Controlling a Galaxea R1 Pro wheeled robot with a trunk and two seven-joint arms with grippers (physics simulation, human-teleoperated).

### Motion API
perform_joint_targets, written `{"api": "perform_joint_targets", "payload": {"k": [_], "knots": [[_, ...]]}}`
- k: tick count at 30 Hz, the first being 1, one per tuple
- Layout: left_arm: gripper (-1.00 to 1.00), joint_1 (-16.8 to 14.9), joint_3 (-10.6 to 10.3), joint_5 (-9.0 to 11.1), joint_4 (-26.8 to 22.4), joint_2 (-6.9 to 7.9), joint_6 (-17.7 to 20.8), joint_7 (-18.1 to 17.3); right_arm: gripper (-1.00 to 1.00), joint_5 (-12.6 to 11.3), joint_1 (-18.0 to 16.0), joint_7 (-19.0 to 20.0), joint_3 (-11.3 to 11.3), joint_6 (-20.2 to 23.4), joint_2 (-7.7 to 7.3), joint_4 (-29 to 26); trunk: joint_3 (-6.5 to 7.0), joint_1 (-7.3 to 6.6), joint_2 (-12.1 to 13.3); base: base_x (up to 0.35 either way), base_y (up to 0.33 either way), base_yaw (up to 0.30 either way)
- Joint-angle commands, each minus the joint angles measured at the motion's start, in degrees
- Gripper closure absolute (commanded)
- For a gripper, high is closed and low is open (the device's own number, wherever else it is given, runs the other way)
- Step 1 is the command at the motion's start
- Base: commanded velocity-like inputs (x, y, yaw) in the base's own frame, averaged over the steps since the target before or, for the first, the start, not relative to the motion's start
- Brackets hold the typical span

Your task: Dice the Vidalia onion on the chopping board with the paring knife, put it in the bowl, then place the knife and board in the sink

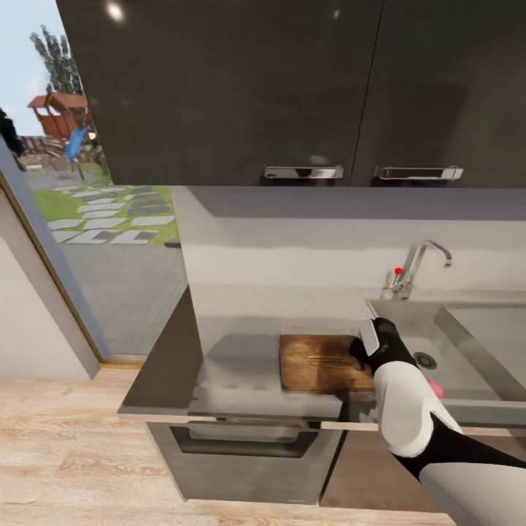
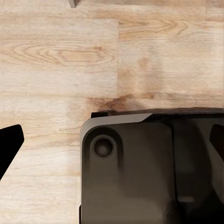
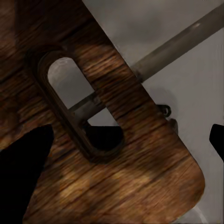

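Observation:
The brown chopping board (image 1: 321, 361) lies on the grey countertop (image 1: 241, 351), its right end at the sink's (image 1: 467, 343) left rim. My right gripper (image 1: 365, 349) hangs over that end. In the right wrist view the right gripper (image 3: 121, 149) is open, one dark fingertip (image 3: 23, 163) over the wood by the oval slot (image 3: 79, 105) and the other off the board's corner. A small pink rounded thing (image 1: 437, 389) peeks out beside my forearm in the basin; I cannot tell whether it is the onion. The knife and bowl are out of view. My left gripper (image 2: 112, 144) is open above the floor.
The chrome tap (image 1: 420, 267) with a red knob stands behind the basin, and the drain (image 1: 425, 359) shows beside my wrist. Dark wall cabinets (image 1: 292, 88) hang overhead. An oven front (image 1: 248, 453) sits under the counter. A glass door (image 1: 95, 219) is at the left.

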Motion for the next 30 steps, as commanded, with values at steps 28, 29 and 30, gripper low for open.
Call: {"api": "perform_joint_targets", "payload": {"k": [28, 29, 30], "knots": [[-1.00, 0.01, 0.00, -0.03, -0.08, 0.05, -0.09, -0.04, -1.00, 0.33, -0.09, 0.11, 3.36, 2.19, 0.60, -12.49, -0.11, 0.04, -0.12, 0.000, 0.000, 0.000], [-1.00, 0.01, 0.00, -0.03, -0.07, 0.05, -0.10, -0.04, -1.00, 0.32, -0.09, 0.14, 4.48, 2.52, 0.69, -13.75, -0.11, 0.04, -0.12, 0.000, 0.000, 0.000], [-1.00, 0.01, 0.01, -0.03, -0.07, 0.05, -0.11, -0.04, -1.00, 0.29, -0.08, 0.25, 6.90, 3.07, 0.93, -15.96, -0.11, 0.04, -0.12, 0.000, 0.000, 0.000]]}}
